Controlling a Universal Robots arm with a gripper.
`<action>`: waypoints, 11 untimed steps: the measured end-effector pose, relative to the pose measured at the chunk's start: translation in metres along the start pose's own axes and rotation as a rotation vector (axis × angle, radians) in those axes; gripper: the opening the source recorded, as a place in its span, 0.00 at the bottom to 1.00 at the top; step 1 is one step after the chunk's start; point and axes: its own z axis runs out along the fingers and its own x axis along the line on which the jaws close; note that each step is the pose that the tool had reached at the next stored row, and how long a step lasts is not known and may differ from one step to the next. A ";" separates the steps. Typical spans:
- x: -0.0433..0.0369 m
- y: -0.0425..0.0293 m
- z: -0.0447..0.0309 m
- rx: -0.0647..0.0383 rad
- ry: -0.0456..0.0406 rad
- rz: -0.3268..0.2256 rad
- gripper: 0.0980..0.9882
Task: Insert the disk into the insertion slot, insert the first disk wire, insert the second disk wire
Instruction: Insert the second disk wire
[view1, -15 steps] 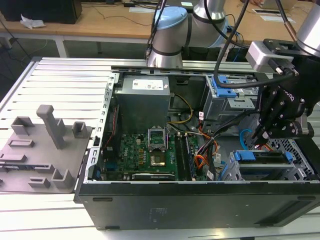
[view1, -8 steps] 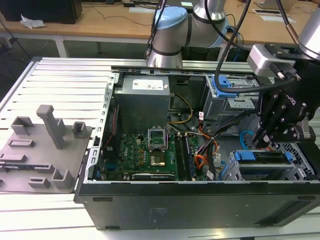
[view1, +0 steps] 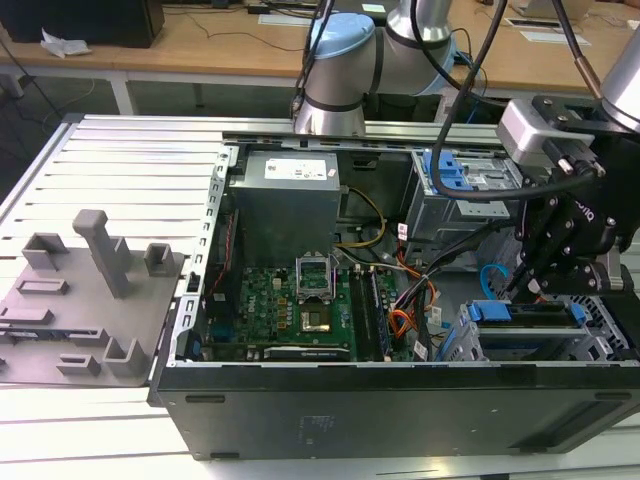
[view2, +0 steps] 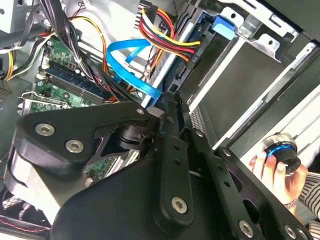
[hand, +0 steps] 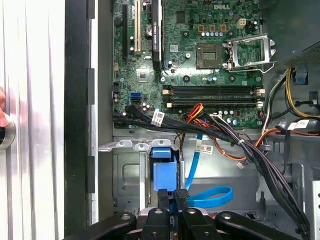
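The disk, silver-grey in its blue carrier, lies inside the insertion slot, a silver cage at the exterior view's right end of the open computer case. My black gripper hangs at the disk's far side. In both wrist views the fingers are closed on the end of the second disk wire, a flat light-blue cable that loops beside the cage. The gripper is shut on that cable's plug end next to the blue carrier plastic.
A green motherboard and grey power supply fill the case. Red, yellow and black wire bundles cross near the cage. A grey box with a blue latch stands behind. A person's hand holds a knob. A grey fixture tray lies outside.
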 end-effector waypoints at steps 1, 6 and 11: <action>0.0002 -0.0007 0.0004 0.000 -0.0017 0.000 0.07; -0.0005 -0.0083 0.0063 -0.005 -0.0126 -0.001 0.07; -0.0011 -0.0166 0.0105 -0.008 -0.0187 -0.001 0.07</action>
